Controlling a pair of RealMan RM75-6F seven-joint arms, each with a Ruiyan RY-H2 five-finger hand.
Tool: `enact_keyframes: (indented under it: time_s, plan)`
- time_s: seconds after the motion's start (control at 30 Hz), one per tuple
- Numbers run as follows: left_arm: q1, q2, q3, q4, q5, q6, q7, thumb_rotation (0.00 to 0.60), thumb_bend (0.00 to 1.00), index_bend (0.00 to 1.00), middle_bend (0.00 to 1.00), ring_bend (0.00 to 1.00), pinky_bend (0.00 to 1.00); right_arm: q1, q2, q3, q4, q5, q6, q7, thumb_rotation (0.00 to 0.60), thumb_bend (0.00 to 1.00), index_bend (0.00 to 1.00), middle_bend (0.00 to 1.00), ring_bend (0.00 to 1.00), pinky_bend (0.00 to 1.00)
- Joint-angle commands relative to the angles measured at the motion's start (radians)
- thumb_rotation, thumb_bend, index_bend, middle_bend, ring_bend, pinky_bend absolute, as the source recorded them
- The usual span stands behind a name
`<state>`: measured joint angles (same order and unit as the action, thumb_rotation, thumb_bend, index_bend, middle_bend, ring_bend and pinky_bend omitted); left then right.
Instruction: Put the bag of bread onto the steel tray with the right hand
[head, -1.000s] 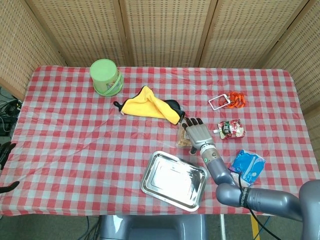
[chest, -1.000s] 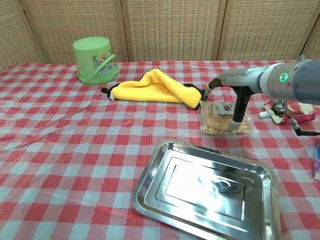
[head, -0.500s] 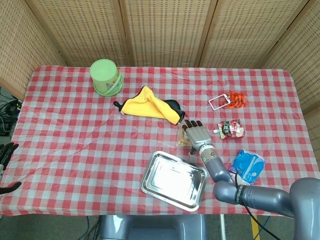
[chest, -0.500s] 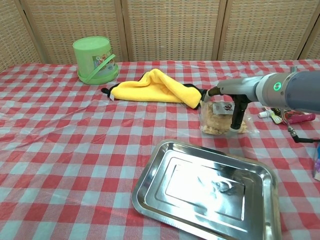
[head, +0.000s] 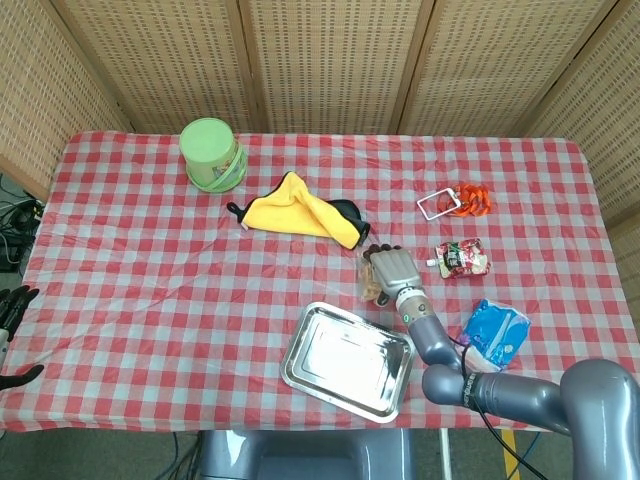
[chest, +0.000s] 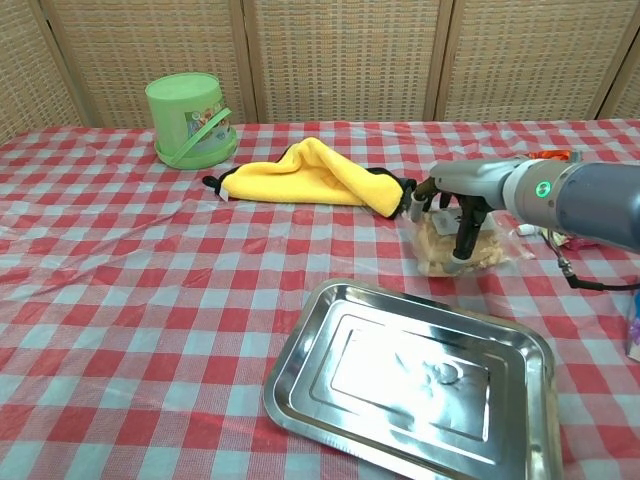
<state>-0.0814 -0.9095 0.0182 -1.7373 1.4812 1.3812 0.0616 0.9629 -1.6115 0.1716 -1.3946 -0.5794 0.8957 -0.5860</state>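
The bag of bread (chest: 487, 250) is a clear packet of pale pieces lying on the checked cloth just past the steel tray's (chest: 300, 370) far right corner. My right hand (chest: 455, 215) lies over it, fingers curled down around its front, and grips it while it still touches the table. From the head view the right hand (head: 394, 268) covers most of the bag (head: 371, 291), which lies just beyond the tray (head: 296, 352). Only the dark fingertips of my left hand (head: 12, 305) show at the far left edge, spread apart and holding nothing.
A yellow cloth (head: 295, 207) lies just behind the bag, and a green bucket (head: 211, 152) stands at the back left. To the right of the hand are a red sachet (head: 462, 259), a blue packet (head: 495, 333) and an orange-and-white item (head: 455, 202).
The right hand's fingers have curled down around the bag. The bag has been squashed lower and has shifted slightly to the right. The tray has not moved.
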Motion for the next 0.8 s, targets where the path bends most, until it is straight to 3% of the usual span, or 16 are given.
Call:
enact_keyframes:
  time_s: [0.03, 0.13, 0.23, 0.5, 0.8]
  plan:
    - [0.0, 0.0, 0.001, -0.002, 0.002, 0.001, 0.0, 0.6, 0.14, 0.0, 0.0, 0.0, 0.0, -0.016, -0.014, -0.006, 0.02, -0.035, 0.015, 0.024, 0.6, 0.12, 0.44, 0.43, 0.39, 0.43]
    - [0.0, 0.0, 0.002, -0.002, 0.004, 0.001, 0.0, 0.6, 0.14, 0.0, 0.0, 0.0, 0.0, -0.027, -0.016, -0.003, 0.018, -0.065, 0.031, 0.043, 0.6, 0.14, 0.52, 0.51, 0.48, 0.52]
    - [0.0, 0.0, 0.003, -0.003, 0.007, 0.004, 0.001, 0.6, 0.14, 0.0, 0.0, 0.0, 0.0, -0.038, -0.009, 0.002, 0.004, -0.102, 0.047, 0.064, 0.6, 0.15, 0.54, 0.53, 0.51, 0.54]
    - [0.002, -0.002, 0.004, -0.004, 0.01, 0.01, 0.009, 0.6, 0.14, 0.0, 0.0, 0.0, 0.0, -0.06, 0.04, 0.028, -0.086, -0.195, 0.094, 0.104, 0.6, 0.16, 0.56, 0.54, 0.52, 0.56]
    - [0.001, -0.006, 0.004, -0.005, 0.004, 0.006, 0.024, 0.6, 0.14, 0.0, 0.0, 0.0, 0.0, -0.089, 0.121, 0.033, -0.299, -0.267, 0.184, 0.065, 0.6, 0.16, 0.55, 0.54, 0.53, 0.57]
